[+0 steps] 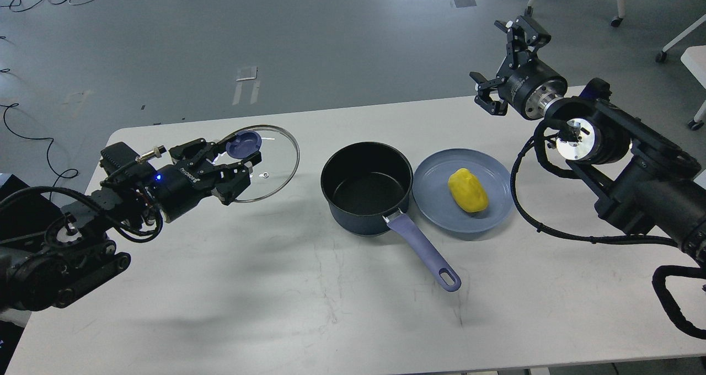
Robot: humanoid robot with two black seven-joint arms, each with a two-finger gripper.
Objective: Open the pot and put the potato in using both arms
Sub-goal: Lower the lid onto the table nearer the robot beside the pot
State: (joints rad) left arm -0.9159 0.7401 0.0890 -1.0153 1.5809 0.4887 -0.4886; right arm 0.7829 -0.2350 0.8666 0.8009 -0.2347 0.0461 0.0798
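Observation:
A dark blue pot (367, 187) with a purple handle (424, 251) stands open at the table's middle. My left gripper (234, 157) is shut on the purple knob (244, 143) of the glass lid (263, 162) and holds it tilted left of the pot, well above the table. A yellow potato (468, 190) lies on a blue plate (430, 190) right of the pot. My right gripper (504, 60) is open and empty, raised above the table's far right edge, well beyond the plate.
The white table (309, 298) has bare surface in front of the pot. Chair legs and a white piece of furniture (692, 55) stand on the floor at the far right. Cables lie on the floor at the far left.

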